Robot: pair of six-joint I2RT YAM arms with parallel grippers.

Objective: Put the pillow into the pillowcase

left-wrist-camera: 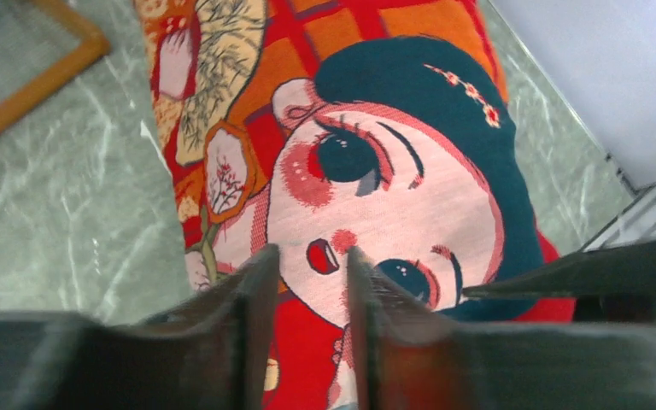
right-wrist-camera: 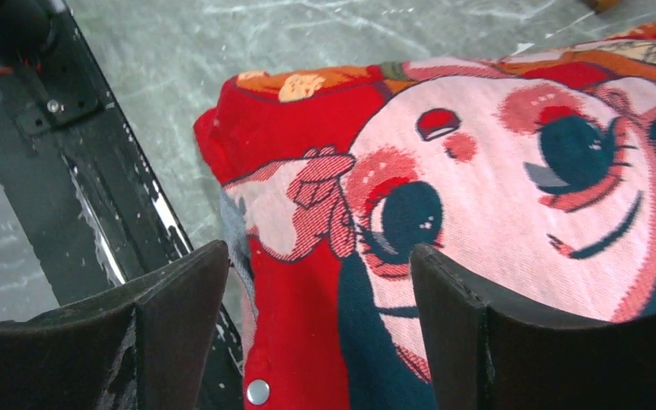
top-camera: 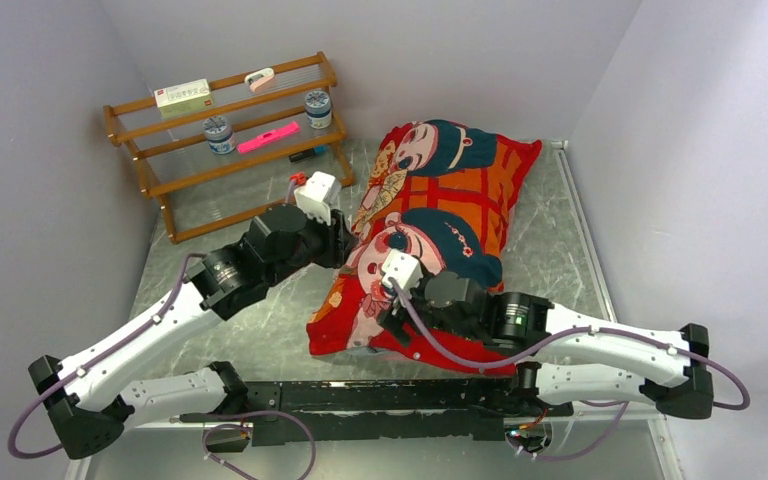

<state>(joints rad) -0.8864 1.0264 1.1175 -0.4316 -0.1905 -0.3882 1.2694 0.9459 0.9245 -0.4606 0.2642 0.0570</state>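
Observation:
The red pillowcase [top-camera: 440, 220] with teal-haired girl faces lies plump on the grey marbled table [top-camera: 540, 250], running from the back right toward the near edge. The pillow is hidden; no white fabric shows. My left gripper [top-camera: 345, 245] sits at the case's left side; in the left wrist view its fingers stand a narrow gap apart [left-wrist-camera: 312, 256] just above the printed face [left-wrist-camera: 376, 171], with nothing pinched between them. My right gripper [top-camera: 385, 320] hovers over the case's near corner, open wide [right-wrist-camera: 316, 256], the red cloth [right-wrist-camera: 478, 171] and a metal snap [right-wrist-camera: 258, 391] below it.
A wooden rack [top-camera: 230, 130] with jars, a box and a pink item stands at the back left. The black base rail [top-camera: 380, 400] runs along the near edge, close to the case's corner. Walls close in on the left, back and right.

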